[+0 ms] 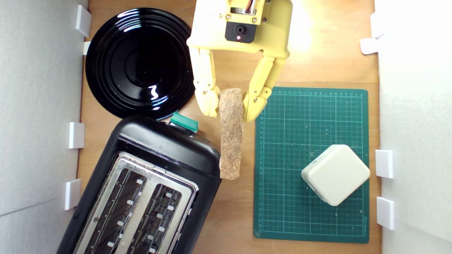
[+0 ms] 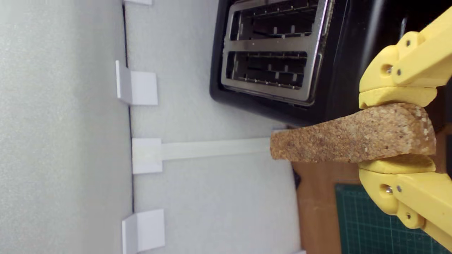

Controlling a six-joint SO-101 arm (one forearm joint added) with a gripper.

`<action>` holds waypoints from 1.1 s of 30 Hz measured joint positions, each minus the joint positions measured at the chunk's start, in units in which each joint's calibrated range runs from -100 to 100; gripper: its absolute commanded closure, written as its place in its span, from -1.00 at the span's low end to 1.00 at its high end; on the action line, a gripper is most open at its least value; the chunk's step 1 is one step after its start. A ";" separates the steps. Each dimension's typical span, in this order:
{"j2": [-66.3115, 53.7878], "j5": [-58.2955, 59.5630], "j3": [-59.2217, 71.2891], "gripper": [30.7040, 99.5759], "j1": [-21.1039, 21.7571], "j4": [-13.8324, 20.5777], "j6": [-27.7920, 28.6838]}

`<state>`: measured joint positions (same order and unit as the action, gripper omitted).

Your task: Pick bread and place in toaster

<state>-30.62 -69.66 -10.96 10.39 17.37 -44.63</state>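
The bread (image 1: pixel 231 132), a brown, grainy wedge seen crust-edge on, is hanging in the air, pinched at its thicker end between the yellow jaws of the gripper (image 1: pixel 231 102), which are clenching it from both sides; its thinner end is pointing away from the arm, out past the corner of the toaster (image 1: pixel 141 187); the wrist view is showing the same grip, with the bread (image 2: pixel 353 141) sticking out between two pads toward the toaster (image 2: pixel 272 53). The toaster is lying at a slant on the wooden desk (image 1: pixel 229 218), toward the exterior view's left, both slots open and seemingly free, its teal lever (image 1: pixel 183 121) just beside the bread; a black plate (image 1: pixel 139 63) is sitting behind it. To the exterior view's right, a green cutting mat (image 1: pixel 310 218) is carrying a cream-white block (image 1: pixel 335 174). The bread is not yet over a slot; doing this step well likely means carrying it sideways over the silver top, turning the wrist until the slice is running parallel with the slanted slot, then lowering it thin end first between the wire guides before letting go.
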 measured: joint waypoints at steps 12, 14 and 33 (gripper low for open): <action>-5.54 -0.08 -0.09 0.12 -0.82 0.09 -3.83; -5.63 -0.08 -0.09 0.12 -0.73 0.27 -3.88; -3.02 -0.08 -1.94 0.13 -9.79 6.57 3.88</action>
<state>-33.64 -69.75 -12.90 0.59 23.94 -40.75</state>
